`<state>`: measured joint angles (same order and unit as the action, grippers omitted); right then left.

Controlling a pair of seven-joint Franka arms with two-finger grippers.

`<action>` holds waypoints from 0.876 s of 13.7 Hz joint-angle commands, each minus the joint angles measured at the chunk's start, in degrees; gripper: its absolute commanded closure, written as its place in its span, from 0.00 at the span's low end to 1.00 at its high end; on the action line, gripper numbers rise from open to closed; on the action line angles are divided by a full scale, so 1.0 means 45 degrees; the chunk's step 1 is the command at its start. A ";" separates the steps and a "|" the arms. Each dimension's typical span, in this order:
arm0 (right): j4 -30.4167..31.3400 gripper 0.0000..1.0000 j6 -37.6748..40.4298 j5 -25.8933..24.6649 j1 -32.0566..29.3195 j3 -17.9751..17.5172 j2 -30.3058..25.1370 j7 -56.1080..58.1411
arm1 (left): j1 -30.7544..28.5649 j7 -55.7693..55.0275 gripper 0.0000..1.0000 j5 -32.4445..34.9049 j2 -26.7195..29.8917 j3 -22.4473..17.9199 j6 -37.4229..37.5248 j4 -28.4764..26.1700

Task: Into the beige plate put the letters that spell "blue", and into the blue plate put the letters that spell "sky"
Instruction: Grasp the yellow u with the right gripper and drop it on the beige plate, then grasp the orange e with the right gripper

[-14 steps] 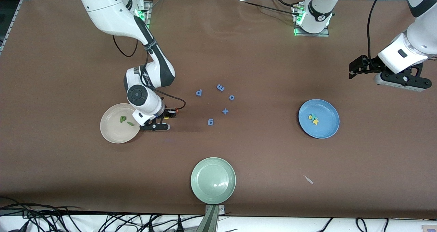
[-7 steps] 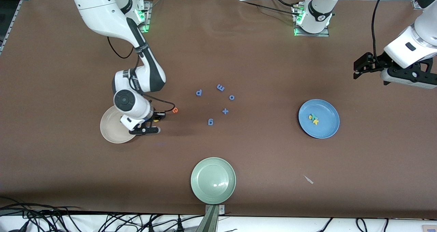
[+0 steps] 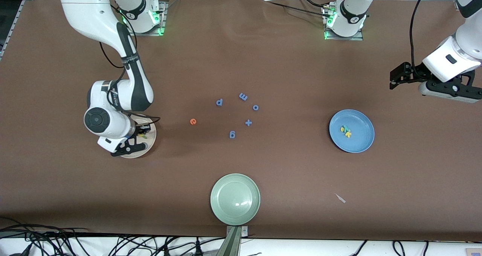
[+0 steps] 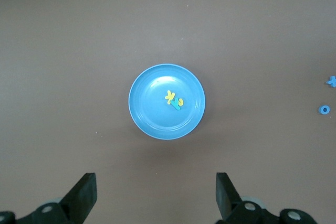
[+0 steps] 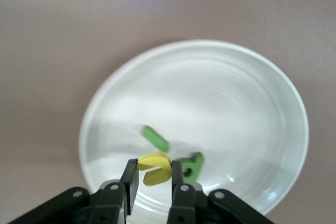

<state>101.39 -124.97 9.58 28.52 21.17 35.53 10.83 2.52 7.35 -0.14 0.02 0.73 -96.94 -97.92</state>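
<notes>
Looking down from the front view, three plates show: the beige plate toward the right arm's end, the blue plate toward the left arm's end, and a pale green plate nearest the camera. Five blue letters lie scattered mid-table, with one orange e between them and the beige plate. The right gripper hangs over the beige plate. The left gripper waits above bare table toward its own end.

In the left wrist view, the left gripper's fingers stand spread wide with nothing between them. The blue plate holds three small pieces in a touching cluster: the yellow k, the yellow s and the teal y.

In the right wrist view, the right gripper pinches the yellow u between its fingers, over the beige plate. Two letters lie in that plate: the green l and the dark green b.
</notes>
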 commanded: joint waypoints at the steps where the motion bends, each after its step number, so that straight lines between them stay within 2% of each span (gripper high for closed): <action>1: 0.1394 0.80 -0.0763 0.0292 0.0108 0.0023 -0.0689 0.0308 | 0.0340 0.0027 0.00 0.0264 0.0522 -0.0455 -0.0138 -0.0489; 2: 0.1395 0.58 -0.0744 0.0718 0.0108 0.0023 -0.0690 0.0308 | 0.0359 0.0027 0.00 0.0284 0.0483 -0.0454 -0.0157 -0.0410; 4: 0.1279 0.30 -0.0607 0.1074 0.0127 -0.0016 -0.0690 0.0114 | 0.0359 0.0008 0.00 0.0304 0.0425 -0.0396 -0.0137 -0.0312; 8: 0.0831 0.28 -0.0375 0.1074 0.0535 -0.0153 -0.0768 -0.1210 | 0.0339 0.0008 0.00 0.0323 0.0405 -0.0415 -0.0137 -0.0292; 11: 0.0458 0.28 -0.0079 0.1152 0.1881 -0.0172 -0.0729 -0.3764 | 0.0359 0.0008 0.00 0.0323 0.0308 -0.0415 -0.0137 -0.0098; 12: 0.0458 0.28 -0.0176 0.1500 0.2349 -0.0153 -0.0651 -0.4567 | 0.0359 0.0027 0.00 0.0323 0.0268 -0.0415 -0.0137 -0.0038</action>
<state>103.57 -126.44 14.14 35.29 20.05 32.94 -3.62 3.32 7.35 -0.13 0.88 -0.60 -97.33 -98.53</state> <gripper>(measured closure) 0.273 0.000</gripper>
